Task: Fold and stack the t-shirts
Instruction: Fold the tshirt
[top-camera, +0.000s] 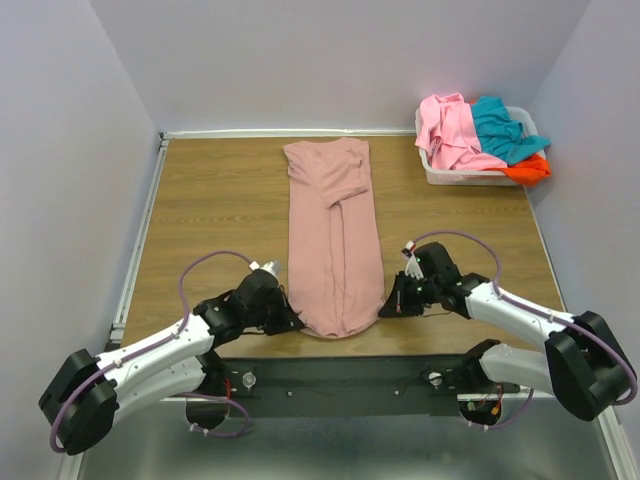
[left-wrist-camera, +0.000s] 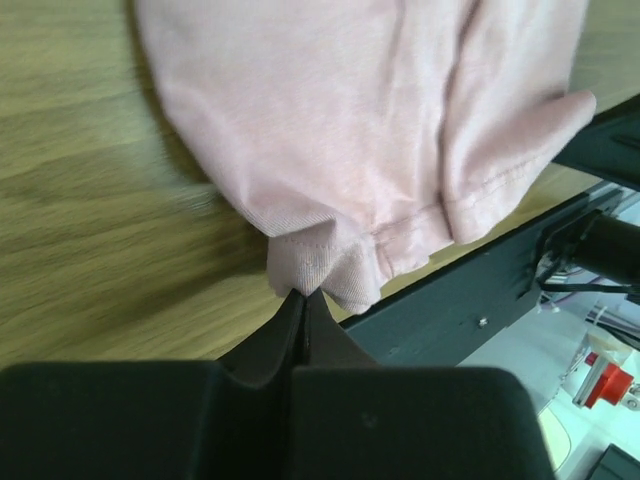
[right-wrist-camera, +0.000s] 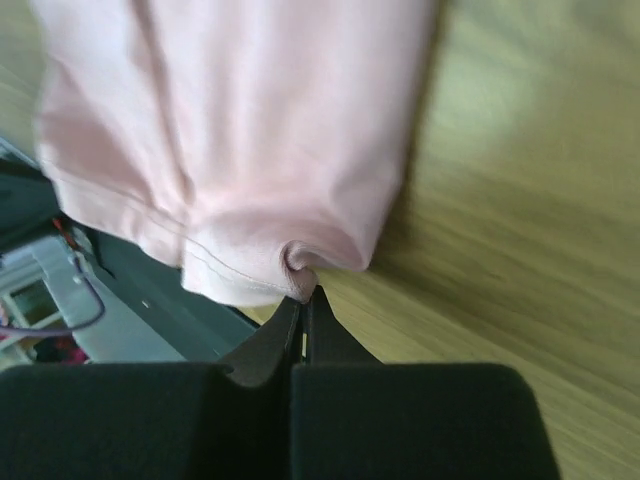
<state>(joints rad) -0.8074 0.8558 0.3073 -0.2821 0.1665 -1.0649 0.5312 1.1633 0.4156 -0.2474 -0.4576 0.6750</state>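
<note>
The dusty mauve-pink t-shirt (top-camera: 333, 235) lies folded into a long narrow strip down the middle of the table, its hem at the near edge. My left gripper (top-camera: 293, 322) is shut on the hem's left corner, seen in the left wrist view (left-wrist-camera: 305, 295) pinching the cloth (left-wrist-camera: 320, 265). My right gripper (top-camera: 385, 308) is shut on the hem's right corner, seen in the right wrist view (right-wrist-camera: 305, 295) with the cloth (right-wrist-camera: 300, 265) bunched at its tips. Bright pink (top-camera: 450, 130), teal (top-camera: 503, 130) and orange-red (top-camera: 530, 170) t-shirts lie heaped in the basket.
A white plastic basket (top-camera: 462, 177) stands at the far right corner of the wooden table (top-camera: 215, 200). The black mounting rail (top-camera: 340, 375) runs along the near edge under the shirt's hem. Walls close in the left, back and right sides.
</note>
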